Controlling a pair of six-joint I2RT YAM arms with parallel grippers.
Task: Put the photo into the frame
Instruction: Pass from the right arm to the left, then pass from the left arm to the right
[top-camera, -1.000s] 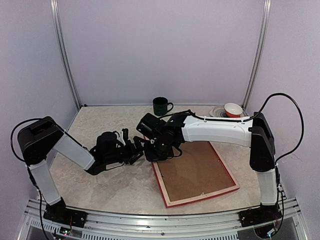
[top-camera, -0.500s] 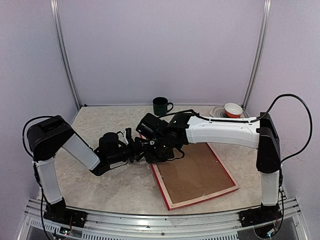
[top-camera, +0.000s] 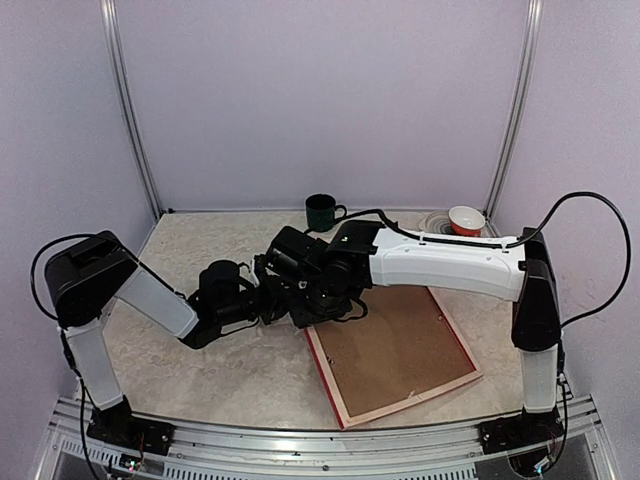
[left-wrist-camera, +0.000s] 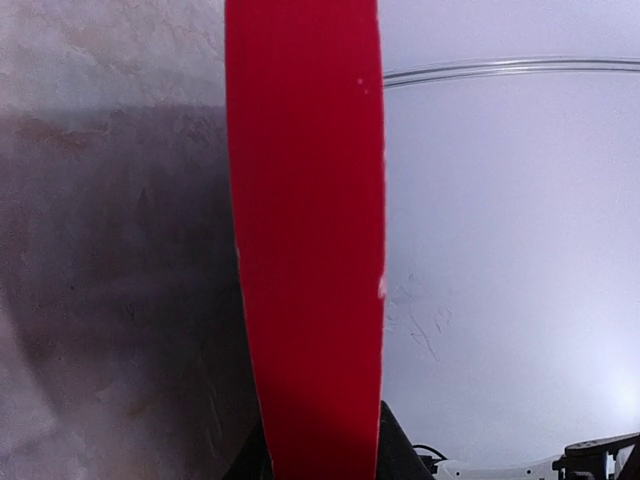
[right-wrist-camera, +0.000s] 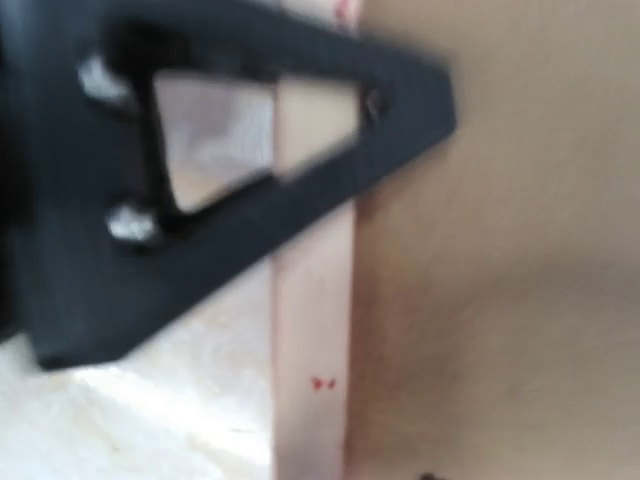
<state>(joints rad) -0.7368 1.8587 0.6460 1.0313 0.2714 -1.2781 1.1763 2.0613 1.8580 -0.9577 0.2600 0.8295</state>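
Note:
The frame lies face down right of centre, pale wood back up, with a brown backing board inside it. The photo is out of view. My left gripper reaches in from the left to the frame's far left corner. In the left wrist view the red frame edge runs up from between the left gripper jaws, which press on both sides of it. My right gripper hovers over the same corner. Its blurred wrist view shows the pale frame back, the backing board and a black finger, not its own jaws.
A dark green mug stands at the back centre. A red and white bowl sits on a plate at the back right. Pale walls close in the table on three sides, and a metal rail runs along the near edge.
My left gripper has moved right to the frame's corner and closed on its red edge. The right arm has shifted slightly left and the frame has turned a little.

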